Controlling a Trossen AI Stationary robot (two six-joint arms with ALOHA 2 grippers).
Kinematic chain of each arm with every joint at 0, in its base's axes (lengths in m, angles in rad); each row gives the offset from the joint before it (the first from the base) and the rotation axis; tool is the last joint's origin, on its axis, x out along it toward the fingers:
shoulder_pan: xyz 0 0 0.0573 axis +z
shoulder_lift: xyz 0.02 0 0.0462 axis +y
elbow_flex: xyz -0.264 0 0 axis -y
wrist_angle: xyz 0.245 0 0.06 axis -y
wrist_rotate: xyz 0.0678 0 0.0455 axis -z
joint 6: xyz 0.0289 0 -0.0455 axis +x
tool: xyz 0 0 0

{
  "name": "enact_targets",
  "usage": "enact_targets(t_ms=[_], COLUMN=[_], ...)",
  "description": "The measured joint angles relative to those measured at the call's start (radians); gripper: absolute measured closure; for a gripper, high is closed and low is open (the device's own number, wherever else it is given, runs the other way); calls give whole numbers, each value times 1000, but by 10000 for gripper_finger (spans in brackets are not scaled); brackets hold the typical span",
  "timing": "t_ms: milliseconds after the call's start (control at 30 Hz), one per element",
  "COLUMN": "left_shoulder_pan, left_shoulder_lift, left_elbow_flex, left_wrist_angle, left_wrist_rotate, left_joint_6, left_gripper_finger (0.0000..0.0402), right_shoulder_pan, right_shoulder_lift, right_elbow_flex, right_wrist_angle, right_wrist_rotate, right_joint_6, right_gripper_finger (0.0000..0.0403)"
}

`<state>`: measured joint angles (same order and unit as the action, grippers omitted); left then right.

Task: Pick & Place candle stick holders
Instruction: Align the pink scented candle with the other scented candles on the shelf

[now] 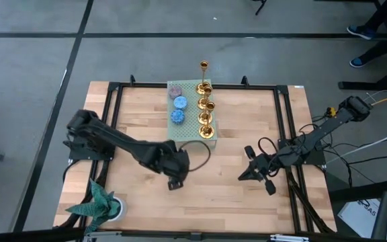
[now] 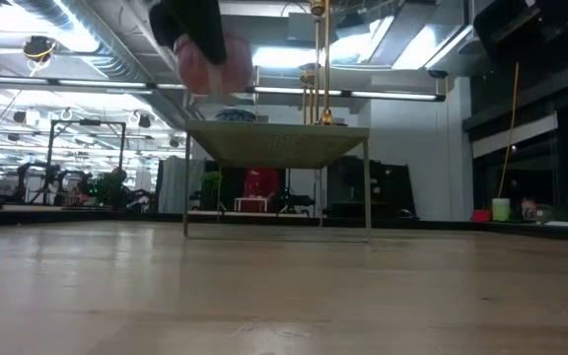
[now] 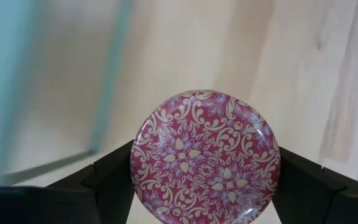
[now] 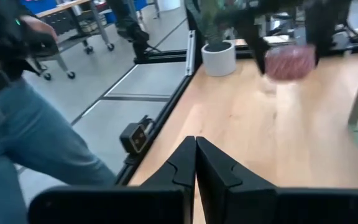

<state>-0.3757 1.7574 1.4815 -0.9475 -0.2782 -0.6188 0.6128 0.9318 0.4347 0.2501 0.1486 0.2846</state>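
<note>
While the wooden counter (image 1: 234, 134) fills most of the high view, a pale green perforated stand (image 1: 192, 111) sits at its upper middle. The candle stick holders (image 1: 205, 107) stand in a row along the right edge of this stand, shiny gold, with the farthest one taller and reaching past the upper edge of the counter. They are well apart from both pairs of fingers. On the left half of the stand lie three round discs (image 1: 177, 103), one pinkish and two blue.

The left gripper (image 1: 174, 176) is at the lower middle of the high view, just below the stand. In the left wrist view its fingers (image 3: 114, 180) are partly open and closed on a round pink disc (image 3: 205, 155) with a floral pattern, one finger at each side of it. The low view shows this disc lifted above the counter, at the upper left of the frame.

The right gripper (image 4: 195, 163) is at the lower right of the high view, near the counter's right edge. Its fingers are pressed together and hold nothing.

A green plant in a white pot (image 1: 106, 205) stands at the lower left corner of the counter. In the right wrist view, a person in blue jeans (image 4: 23, 134) stands on the grey floor at the left of the frame.
</note>
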Motion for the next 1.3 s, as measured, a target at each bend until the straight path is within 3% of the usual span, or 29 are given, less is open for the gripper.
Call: enact_targets(t_ms=[200, 333, 800, 1300], left_shoulder_pan=[48, 117, 352, 384], left_shoulder_lift=[-124, -169, -139, -100], left_elbow_flex=[0, 0, 0, 0], left_wrist_angle=[-109, -188, -183, -98], left_wrist_rotate=[-113, -131, -7, 20], left_joint_6=[0, 2, 83, 4], left_gripper_finger=[110, 110, 104, 101], right_shoulder_pan=[0, 0, 0, 0], right_shoulder_lift=[0, 0, 0, 0], right_elbow_flex=[0, 0, 0, 1], right_wrist_angle=[0, 1, 0, -7], right_wrist_rotate=[27, 27, 27, 27], right_joint_6=[-3, -1, 3, 3], right_gripper_finger=[389, 389, 389, 389])
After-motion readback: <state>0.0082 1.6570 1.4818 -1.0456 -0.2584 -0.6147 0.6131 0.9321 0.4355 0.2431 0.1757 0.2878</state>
